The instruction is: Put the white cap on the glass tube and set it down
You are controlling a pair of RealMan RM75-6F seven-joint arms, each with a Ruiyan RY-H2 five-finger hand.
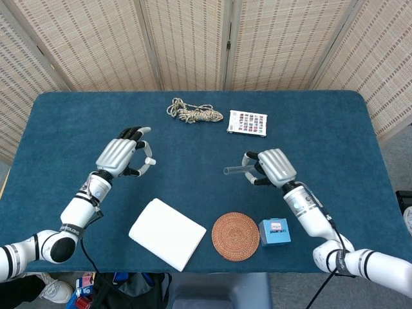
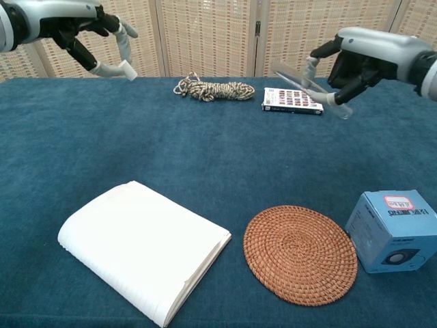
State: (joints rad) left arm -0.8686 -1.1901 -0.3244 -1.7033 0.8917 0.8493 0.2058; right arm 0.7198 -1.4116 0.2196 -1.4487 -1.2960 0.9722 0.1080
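My right hand point(image 1: 273, 167) is raised over the right half of the blue table and holds a clear glass tube point(image 1: 234, 170), whose free end points left toward the centre. In the chest view the right hand point(image 2: 363, 60) grips the glass tube point(image 2: 301, 78) on a slant, high above the cloth. My left hand point(image 1: 122, 156) is lifted over the left half and pinches a small white cap point(image 1: 150, 161) at its fingertips. The chest view shows the left hand point(image 2: 72, 24) at the top left with the white cap point(image 2: 127, 68) below its fingers. A wide gap separates cap and tube.
A coiled rope point(image 1: 195, 114) and a card of coloured squares point(image 1: 247, 123) lie at the back. Near the front edge are a white notebook point(image 1: 167, 233), a round woven coaster point(image 1: 235, 236) and a small blue box point(image 1: 275, 232).
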